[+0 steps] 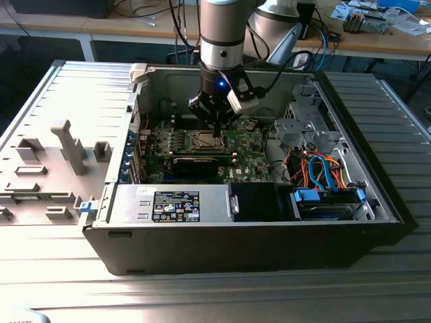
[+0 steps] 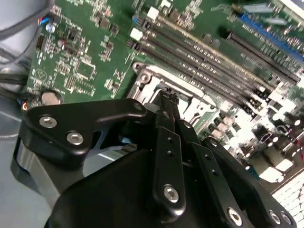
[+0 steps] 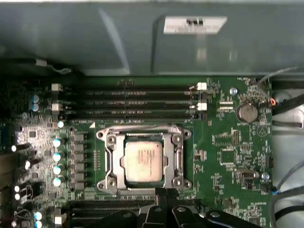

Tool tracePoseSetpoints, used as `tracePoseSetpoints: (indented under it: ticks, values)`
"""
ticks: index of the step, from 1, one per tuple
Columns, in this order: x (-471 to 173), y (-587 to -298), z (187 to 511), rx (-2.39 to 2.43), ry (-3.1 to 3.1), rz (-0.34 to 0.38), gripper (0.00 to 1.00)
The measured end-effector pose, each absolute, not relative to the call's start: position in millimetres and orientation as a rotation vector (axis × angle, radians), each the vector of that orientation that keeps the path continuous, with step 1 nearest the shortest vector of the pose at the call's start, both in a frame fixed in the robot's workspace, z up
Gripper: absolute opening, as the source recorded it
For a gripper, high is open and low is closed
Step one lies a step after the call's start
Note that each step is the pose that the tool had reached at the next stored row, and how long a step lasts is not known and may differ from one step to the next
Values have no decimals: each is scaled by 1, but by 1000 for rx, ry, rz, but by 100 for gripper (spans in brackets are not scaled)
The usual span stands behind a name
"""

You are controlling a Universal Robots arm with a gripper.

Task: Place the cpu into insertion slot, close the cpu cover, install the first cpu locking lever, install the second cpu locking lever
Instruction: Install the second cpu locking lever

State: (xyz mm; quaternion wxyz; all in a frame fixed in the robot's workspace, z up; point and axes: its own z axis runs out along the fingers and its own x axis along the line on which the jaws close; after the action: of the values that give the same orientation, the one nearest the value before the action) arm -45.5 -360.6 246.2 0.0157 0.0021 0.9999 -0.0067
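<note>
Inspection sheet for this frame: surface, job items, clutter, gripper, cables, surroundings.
Surface: ribbed grey table carrying an open computer case.
Job's things: cpu seated in the insertion slot; cpu cover lies closed around it, on the green motherboard.
Clutter: removed side panel at the exterior view's left.
Grippers: gripper just above the socket's edge, fingers together, holding nothing visible.
Cables: orange and blue leads inside the case.
Surroundings: wooden benches behind, with loose items.

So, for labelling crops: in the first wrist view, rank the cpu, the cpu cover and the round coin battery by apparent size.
Largest to smallest:
1. cpu cover
2. cpu
3. coin battery
All lie on one board, so camera nearness hardly matters.
</note>
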Motion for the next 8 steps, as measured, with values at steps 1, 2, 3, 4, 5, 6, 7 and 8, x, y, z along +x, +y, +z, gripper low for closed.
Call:
tracePoseSetpoints:
  ticks: [1, 2, 3, 4, 5, 6, 7, 8]
  values:
    - [-46, -366, 246, 7, 3110, 10, 11]
    - [-46, -370, 246, 8, 3110, 53, 11]
    - [-46, -373, 246, 8, 3109, 77, 11]
    - [-46, -375, 246, 8, 3109, 102, 11]
    - [-46, -379, 246, 9, 3108, 128, 11]
    - [-46, -381, 245, 9, 3107, 141, 11]
    - [-46, -385, 245, 9, 3106, 157, 11]
    - [-46, -388, 245, 10, 3106, 165, 11]
